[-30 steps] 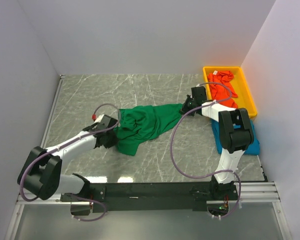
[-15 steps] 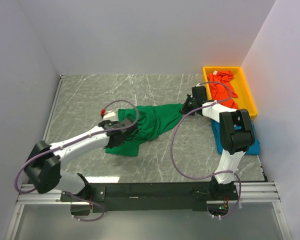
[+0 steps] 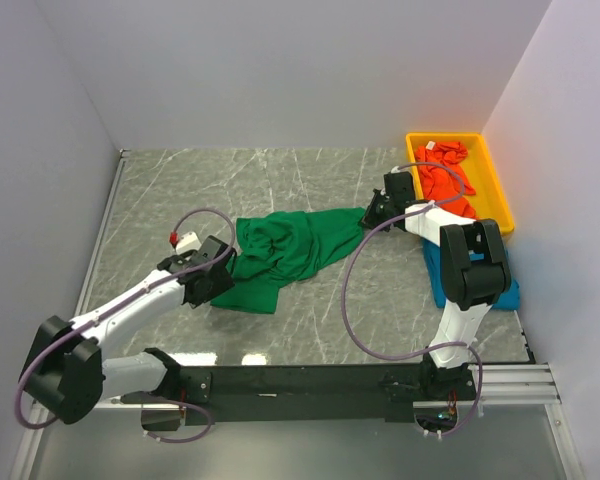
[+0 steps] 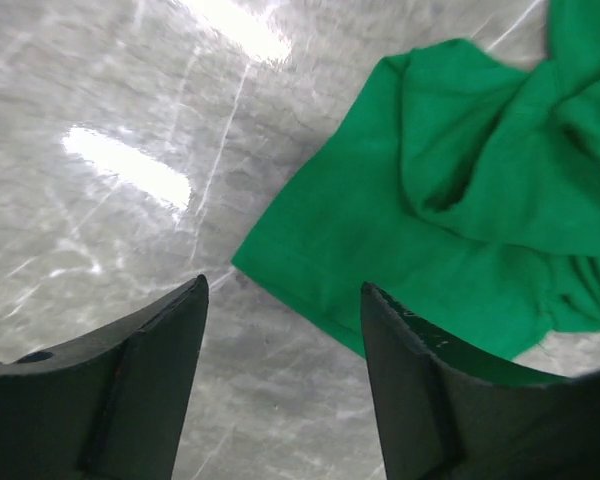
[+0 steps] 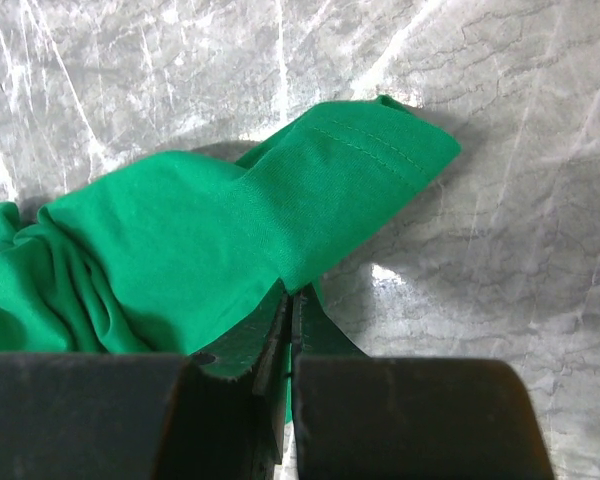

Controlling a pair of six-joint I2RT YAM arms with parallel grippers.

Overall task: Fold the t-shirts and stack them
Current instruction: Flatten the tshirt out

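Observation:
The green t-shirt (image 3: pixel 292 250) lies crumpled on the marble table, stretched from mid-left toward the right. My left gripper (image 3: pixel 216 283) stands open just off its near-left corner, with only table and the edge of the green t-shirt (image 4: pixel 450 210) showing between its fingers (image 4: pixel 150 370). At the shirt's far right end my right gripper (image 3: pixel 372 214) is shut on a fold of the green t-shirt (image 5: pixel 230 230), its pads (image 5: pixel 275 335) pressed together on the cloth. A blue t-shirt (image 3: pixel 502 288) lies folded under the right arm. An orange-red t-shirt (image 3: pixel 445 172) sits in a bin.
The yellow plastic bin (image 3: pixel 496 172) stands at the back right against the wall. White walls close the table on the left, back and right. A black rail (image 3: pixel 300 382) with both arm bases runs along the near edge.
My left gripper carried the shirt's near-left part rightward, opened and let go, then drew back to the left. That corner now lies flatter. The right gripper kept its hold and place.

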